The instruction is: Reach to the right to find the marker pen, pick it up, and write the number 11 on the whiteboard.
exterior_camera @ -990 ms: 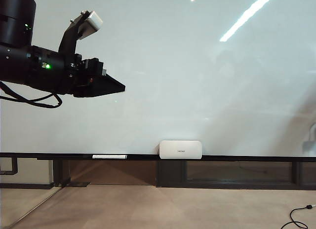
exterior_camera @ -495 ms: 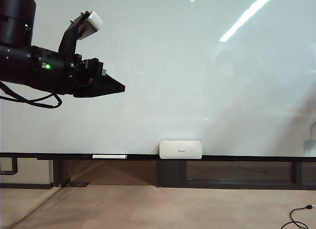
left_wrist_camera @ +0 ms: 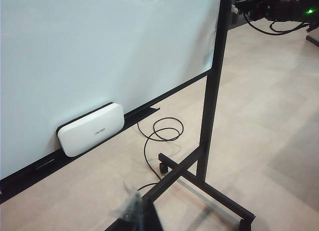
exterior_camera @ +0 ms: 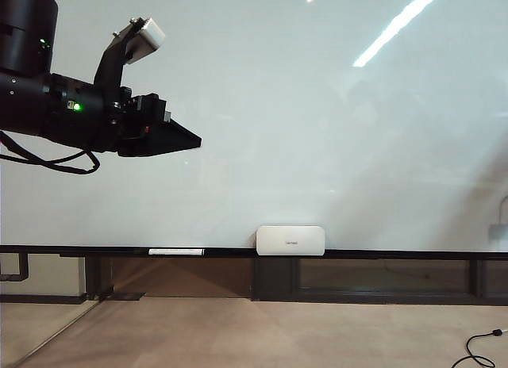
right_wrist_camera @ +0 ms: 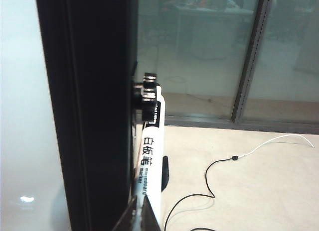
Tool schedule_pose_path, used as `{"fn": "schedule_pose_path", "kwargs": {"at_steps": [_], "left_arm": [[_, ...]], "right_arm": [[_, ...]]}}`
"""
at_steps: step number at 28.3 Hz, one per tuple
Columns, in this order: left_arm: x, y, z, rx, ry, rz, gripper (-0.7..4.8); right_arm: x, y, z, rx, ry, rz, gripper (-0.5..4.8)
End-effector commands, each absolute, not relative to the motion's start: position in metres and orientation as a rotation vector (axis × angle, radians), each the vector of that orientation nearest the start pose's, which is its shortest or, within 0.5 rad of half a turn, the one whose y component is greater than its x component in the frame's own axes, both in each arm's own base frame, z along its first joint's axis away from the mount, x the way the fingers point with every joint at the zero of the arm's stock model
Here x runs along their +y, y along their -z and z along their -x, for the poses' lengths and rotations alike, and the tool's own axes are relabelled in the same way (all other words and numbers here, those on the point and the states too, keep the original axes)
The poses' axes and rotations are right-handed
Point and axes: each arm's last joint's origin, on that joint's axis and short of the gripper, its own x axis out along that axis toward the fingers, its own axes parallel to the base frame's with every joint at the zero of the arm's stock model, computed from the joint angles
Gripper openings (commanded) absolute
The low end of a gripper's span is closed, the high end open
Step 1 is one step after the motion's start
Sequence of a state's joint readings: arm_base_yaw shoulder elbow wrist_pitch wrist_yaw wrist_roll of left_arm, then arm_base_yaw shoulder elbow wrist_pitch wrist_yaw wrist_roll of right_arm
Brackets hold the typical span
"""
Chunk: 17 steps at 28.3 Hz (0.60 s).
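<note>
arm: black cylindrical body, green indicator light
camera: whitish box on black bracket
cable: black, looping beneath
gripper: black wedge-shaped left gripper

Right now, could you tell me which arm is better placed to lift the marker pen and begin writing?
The right. Its right gripper is shut on the marker pen beside the whiteboard frame. The left gripper hangs high before the board, holding nothing visible.

The marker pen is white with black lettering, the whiteboard pale bluish-white with a black frame, the box white.
</note>
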<state>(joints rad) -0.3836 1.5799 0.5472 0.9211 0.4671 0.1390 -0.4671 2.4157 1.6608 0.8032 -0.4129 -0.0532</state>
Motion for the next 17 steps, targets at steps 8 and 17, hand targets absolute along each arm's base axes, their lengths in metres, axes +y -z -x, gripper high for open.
{"fn": "schedule_pose_path", "kwargs": {"at_steps": [8,17], "left_arm": [[-0.1221,-0.1783,-0.2662,0.05,0.862,-0.128,-0.06],[-0.1221,-0.1785,-0.2662,0.05,0.862,-0.128,-0.06]], "right_arm": [[-0.229,-0.1648,-0.4787,-0.061,0.024,0.083,1.76],[-0.2312,-0.1651,-0.4781,-0.063,0.057,0.084,2.12]]}}
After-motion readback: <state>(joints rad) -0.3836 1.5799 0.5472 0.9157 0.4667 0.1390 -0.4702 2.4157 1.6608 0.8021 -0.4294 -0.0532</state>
